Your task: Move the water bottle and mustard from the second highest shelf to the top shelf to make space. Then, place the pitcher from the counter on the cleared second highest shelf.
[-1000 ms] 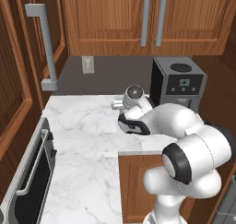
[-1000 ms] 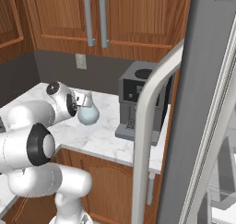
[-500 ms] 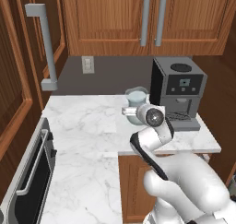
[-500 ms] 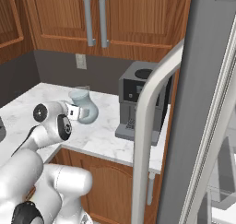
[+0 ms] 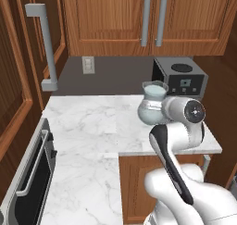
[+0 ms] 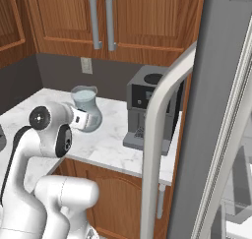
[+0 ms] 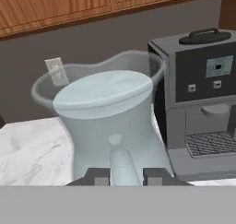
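While the pitcher hangs close in front of the hand camera, the gripper is clamped on a narrow part low at its near side, probably the handle (the pale rounded piece rising between the two dark tips). In the base views the pitcher sits at the end of the white arm over the counter, just beside the coffee machine; whether its base touches the marble or hangs just above it, I cannot tell.

The step in hand looks like carrying the pitcher to the fridge, whose open door stands at the right of the right base view. To do it well, I judge three things matter. Keep the pitcher upright, since it seems to hold liquid nearly to the neck and the flared rim would spill readily. Lift straight up before swinging, so the bulbous body clears the coffee machine beside it. Move slowly, because a grip on one slim part of a wide, heavy vessel could let it pivot.
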